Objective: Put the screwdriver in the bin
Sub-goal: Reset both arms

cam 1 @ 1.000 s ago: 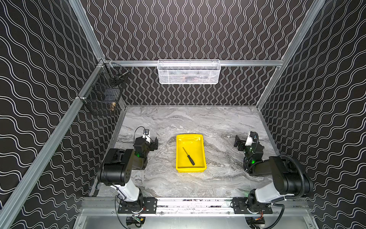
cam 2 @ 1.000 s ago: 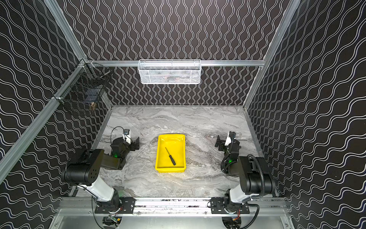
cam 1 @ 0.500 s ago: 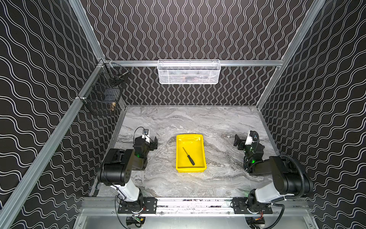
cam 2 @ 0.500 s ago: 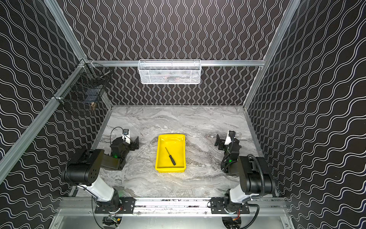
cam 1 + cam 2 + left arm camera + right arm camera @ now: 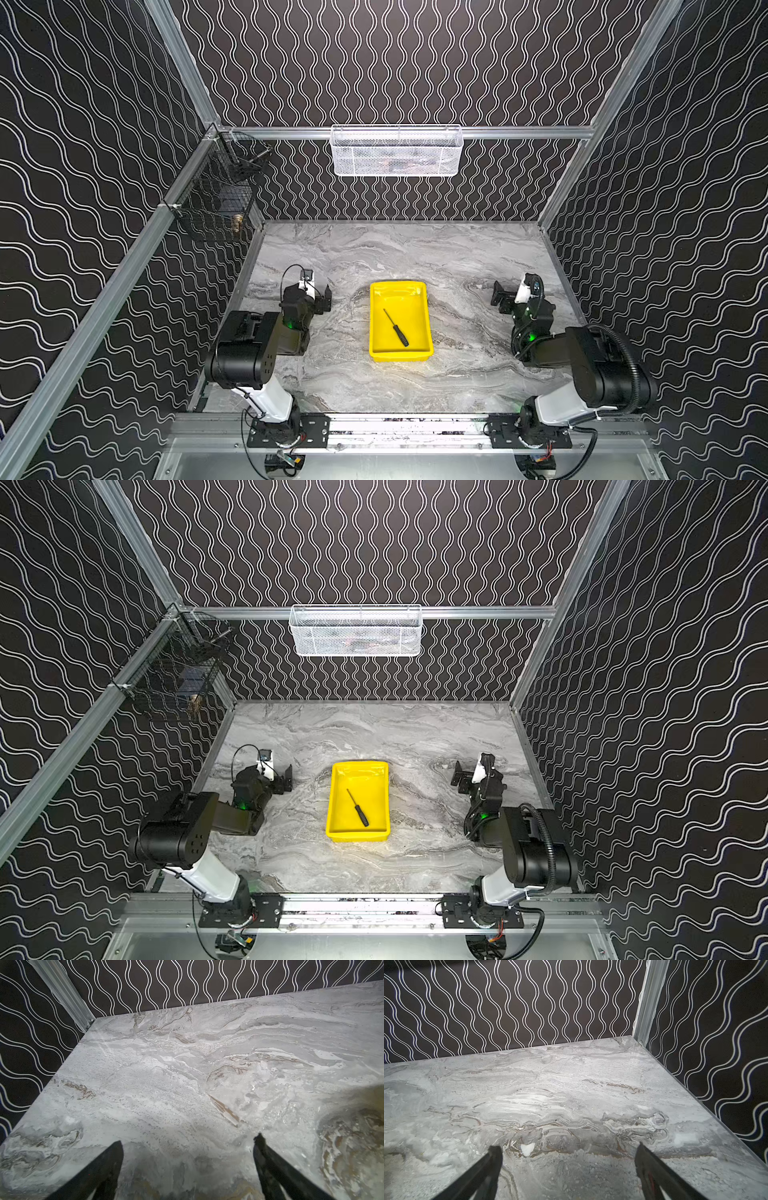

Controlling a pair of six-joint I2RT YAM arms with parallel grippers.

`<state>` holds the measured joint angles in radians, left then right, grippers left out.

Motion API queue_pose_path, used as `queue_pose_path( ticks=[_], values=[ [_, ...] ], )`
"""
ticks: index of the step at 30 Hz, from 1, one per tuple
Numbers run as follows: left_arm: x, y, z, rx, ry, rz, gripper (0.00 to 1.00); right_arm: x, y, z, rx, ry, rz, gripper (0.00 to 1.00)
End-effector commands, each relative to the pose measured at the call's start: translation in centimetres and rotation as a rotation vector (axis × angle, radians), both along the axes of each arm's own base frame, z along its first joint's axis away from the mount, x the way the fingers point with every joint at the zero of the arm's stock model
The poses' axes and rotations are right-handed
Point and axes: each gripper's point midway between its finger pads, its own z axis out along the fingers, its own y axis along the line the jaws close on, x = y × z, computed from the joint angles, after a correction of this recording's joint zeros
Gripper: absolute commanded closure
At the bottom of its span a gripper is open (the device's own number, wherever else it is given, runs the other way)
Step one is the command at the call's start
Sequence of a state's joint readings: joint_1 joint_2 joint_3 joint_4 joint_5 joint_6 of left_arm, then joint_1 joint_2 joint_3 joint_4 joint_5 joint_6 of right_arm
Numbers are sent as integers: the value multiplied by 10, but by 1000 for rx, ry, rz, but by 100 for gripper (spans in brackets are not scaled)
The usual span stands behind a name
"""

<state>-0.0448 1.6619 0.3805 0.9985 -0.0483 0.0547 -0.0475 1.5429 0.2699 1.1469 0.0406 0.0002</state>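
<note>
The screwdriver, black-handled with a thin shaft, lies diagonally inside the yellow bin at mid-table in both top views. My left gripper rests low to the left of the bin, apart from it. In the left wrist view the left gripper is open over bare marble. My right gripper sits to the right of the bin, also apart. The right wrist view shows the right gripper open with only marble between its fingers. Neither wrist view shows the bin.
A white mesh basket hangs on the back rail. A black wire cage hangs on the left wall. Patterned walls close in the marble table on three sides.
</note>
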Motion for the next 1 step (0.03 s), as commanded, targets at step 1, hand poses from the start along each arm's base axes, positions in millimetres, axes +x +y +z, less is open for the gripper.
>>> queue_pose_path(
  ticks=[1],
  values=[
    [1, -1, 4, 5, -15, -9, 1, 1, -1, 6, -2, -23, -5, 1]
  ],
)
